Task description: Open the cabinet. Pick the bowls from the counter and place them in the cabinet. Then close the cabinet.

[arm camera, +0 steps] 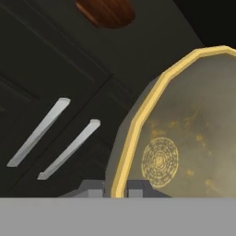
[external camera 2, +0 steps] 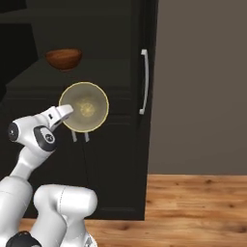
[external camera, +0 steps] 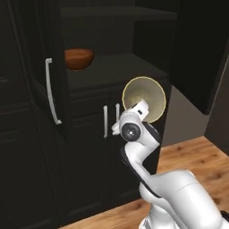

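the cabinet [external camera: 27, 112] fills the left and centre of the left base view, both tall doors swung open, one long white handle [external camera: 52, 91] at the left of the frame and the other door's handle [external camera 2: 144, 82] right of centre in the right base view. below the open shelf sit the lower doors with two short handles [external camera: 111, 120], just left of the arm. wooden floor [external camera 2: 202, 202] runs along the bottom right.

the white arm rises from the lower right of the left base view, elbow bent, wrist turned toward the cabinet at mid-frame.

the reddish-brown bowl [external camera: 78, 58] sits on the dark shelf, upper left of centre. the cream bowl [external camera: 147, 98] stands tilted on edge in front of the shelf's lip, its hollow facing the cameras. the gripper [arm camera: 115, 189] is clenched on its yellowish rim, one finger on each side at the bottom of the hand view.
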